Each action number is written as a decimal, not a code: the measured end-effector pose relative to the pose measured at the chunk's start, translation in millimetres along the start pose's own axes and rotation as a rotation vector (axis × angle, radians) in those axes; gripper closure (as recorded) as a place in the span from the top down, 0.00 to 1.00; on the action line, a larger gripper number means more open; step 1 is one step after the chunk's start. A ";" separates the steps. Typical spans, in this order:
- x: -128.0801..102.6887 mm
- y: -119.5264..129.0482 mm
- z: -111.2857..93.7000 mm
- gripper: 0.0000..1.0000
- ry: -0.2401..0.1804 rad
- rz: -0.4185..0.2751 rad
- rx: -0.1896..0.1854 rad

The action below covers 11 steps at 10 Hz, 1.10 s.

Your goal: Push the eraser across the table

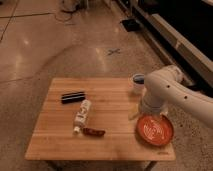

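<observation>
The eraser (pixel 73 96), a small flat black block with a pale stripe, lies on the left part of the light wooden table (pixel 110 147), near the far edge. My white arm (pixel 162 90) reaches in from the right and bends down over the table's right side. The gripper (pixel 134 114) hangs well above the table at the arm's end, near a red plate and well to the right of the eraser, apart from it.
A white tube-shaped bottle (pixel 82 114) lies just in front of the eraser, with a dark red chili-like thing (pixel 93 132) in front of that. A red patterned plate (pixel 155 130) sits at the front right. A small blue cup (pixel 138 80) stands at the far right edge.
</observation>
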 end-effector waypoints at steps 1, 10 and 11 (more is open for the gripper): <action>0.0 0.0 0.0 0.80 0.000 0.000 0.000; 41.1 -12.8 27.7 0.20 -0.019 -0.067 0.001; 53.2 -16.9 33.5 0.12 -0.019 -0.080 -0.002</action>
